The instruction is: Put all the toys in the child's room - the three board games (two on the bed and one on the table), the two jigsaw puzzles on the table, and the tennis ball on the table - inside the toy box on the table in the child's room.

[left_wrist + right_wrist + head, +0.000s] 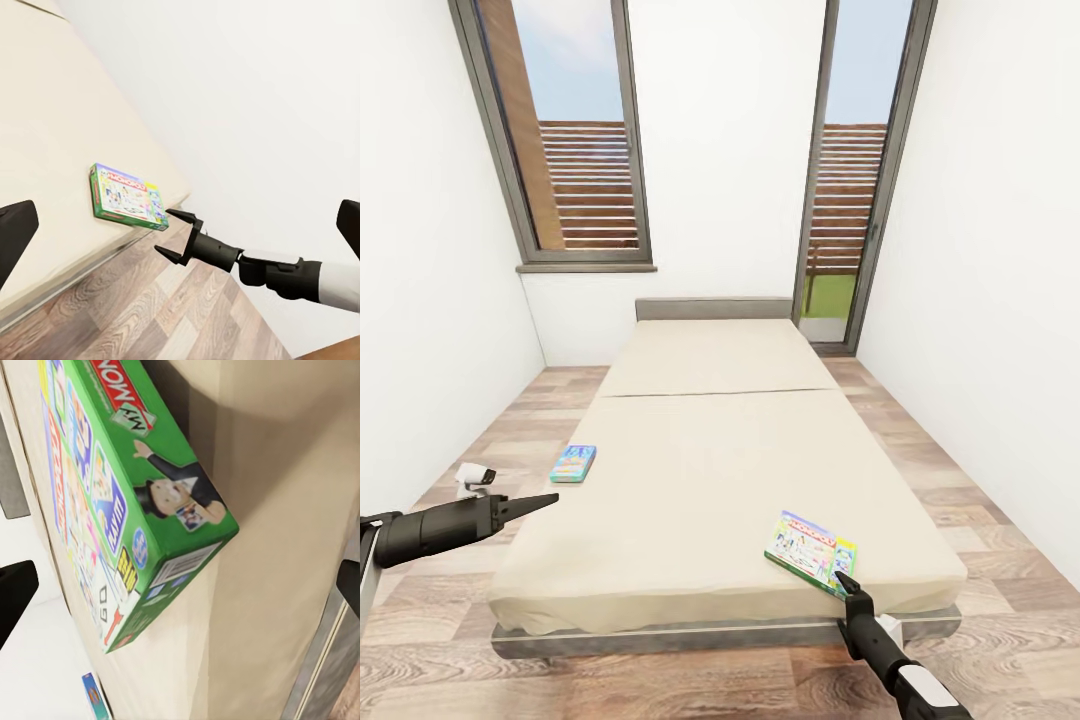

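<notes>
A green-edged board game [812, 552] lies flat on the near right corner of the beige bed [700, 450]. My right gripper [845, 580] is open just off the game's near corner, at the mattress edge, and holds nothing. In the right wrist view the game's green side [150, 472] is very close, between the spread fingers [15, 592]. The left wrist view shows the same game [126, 196] and the right gripper [171, 234] with its tips apart. A blue board game [573, 463] rests at the bed's left edge. My left gripper [548, 501] hovers open near the bed's left side, empty.
White walls close in on both sides, leaving narrow strips of wood-plank floor [950, 470] beside the bed. A small white camera is mounted on my left arm. A window [575, 140] and a glass door [850, 180] stand behind the grey headboard.
</notes>
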### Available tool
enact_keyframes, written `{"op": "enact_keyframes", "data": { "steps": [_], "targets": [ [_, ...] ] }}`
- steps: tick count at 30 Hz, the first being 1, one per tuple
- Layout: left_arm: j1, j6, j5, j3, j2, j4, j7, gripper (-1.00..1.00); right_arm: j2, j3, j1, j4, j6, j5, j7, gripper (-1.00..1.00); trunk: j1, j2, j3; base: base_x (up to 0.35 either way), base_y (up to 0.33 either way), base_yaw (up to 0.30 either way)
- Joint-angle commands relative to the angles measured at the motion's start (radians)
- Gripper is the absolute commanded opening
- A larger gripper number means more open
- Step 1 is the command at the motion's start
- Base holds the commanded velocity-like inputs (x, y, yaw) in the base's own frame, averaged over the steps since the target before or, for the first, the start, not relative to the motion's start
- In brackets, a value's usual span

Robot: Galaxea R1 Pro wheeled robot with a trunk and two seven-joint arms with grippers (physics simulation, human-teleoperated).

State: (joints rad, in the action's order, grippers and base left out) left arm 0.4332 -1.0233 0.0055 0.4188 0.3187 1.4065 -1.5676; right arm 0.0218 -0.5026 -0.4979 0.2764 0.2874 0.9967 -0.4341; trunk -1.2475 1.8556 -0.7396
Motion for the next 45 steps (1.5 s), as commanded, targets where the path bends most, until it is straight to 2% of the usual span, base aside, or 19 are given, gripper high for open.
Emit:
{"op": "enact_keyframes", "data": {
  "steps": [1, 45],
  "targets": [
    [0.001, -0.011, 0.0, 0.0, 0.0, 0.0, -0.003, 1.0, 0.0, -0.005, -0.001, 0.0, 0.009, 0.007, -0.002, 1.0, 0.0, 0.0, -0.001, 0.0, 0.0, 0.0],
    [-0.001, -0.012, -0.001, 0.002, 0.002, 0.0, -0.003, 1.0, -0.005, -0.005, -0.001, 0.0, -0.025, 0.007, 0.0, 1.0, 0.0, 0.0, -0.001, 0.028, 0.011, 0.0]
  ]
}}
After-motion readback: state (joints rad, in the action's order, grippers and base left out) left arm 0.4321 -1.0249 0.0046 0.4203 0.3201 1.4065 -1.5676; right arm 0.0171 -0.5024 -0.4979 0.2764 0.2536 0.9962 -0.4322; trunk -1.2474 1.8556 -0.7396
